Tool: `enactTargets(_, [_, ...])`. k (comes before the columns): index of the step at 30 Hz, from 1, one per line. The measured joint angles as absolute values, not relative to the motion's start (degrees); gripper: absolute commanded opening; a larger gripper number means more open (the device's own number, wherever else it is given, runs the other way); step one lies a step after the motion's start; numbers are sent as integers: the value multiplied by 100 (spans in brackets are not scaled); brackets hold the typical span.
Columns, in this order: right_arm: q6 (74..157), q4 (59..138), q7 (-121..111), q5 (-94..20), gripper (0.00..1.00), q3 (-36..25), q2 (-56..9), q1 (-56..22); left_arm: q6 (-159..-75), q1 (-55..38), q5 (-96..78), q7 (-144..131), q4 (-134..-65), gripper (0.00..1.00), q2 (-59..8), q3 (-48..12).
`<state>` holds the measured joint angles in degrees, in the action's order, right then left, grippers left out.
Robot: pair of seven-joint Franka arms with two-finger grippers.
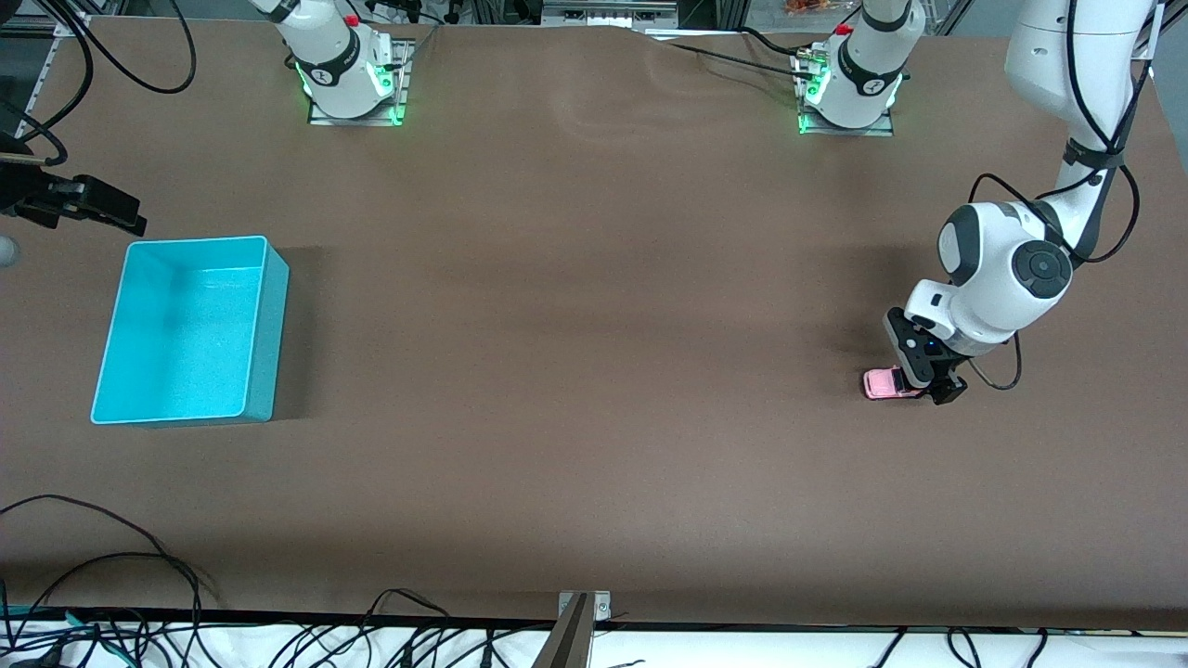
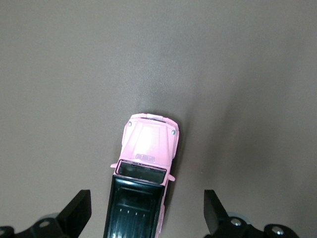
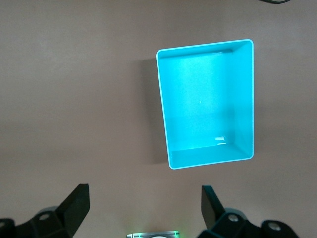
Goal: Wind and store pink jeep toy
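No legible text, label, brand, number or sign is showing in any view (the round marks on the two arm bases [image 1: 357,70] at the top of the front view are appearing too small to make out).

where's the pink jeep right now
The pink jeep toy sits on the table at the left arm's end, directly under the open left pincer.

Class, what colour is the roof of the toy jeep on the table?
Black: the pink jeep toy has a black roof, clearest in the left wrist view.
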<state>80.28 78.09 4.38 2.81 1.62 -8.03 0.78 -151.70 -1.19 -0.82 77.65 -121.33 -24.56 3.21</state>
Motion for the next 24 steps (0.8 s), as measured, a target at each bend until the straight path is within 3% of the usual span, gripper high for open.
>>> enactTargets(24, [8064, 7809, 436, 285, 100, 161, -803, 77, -15170, 5, -102, 8668, -11962, 100, -2794, 320])
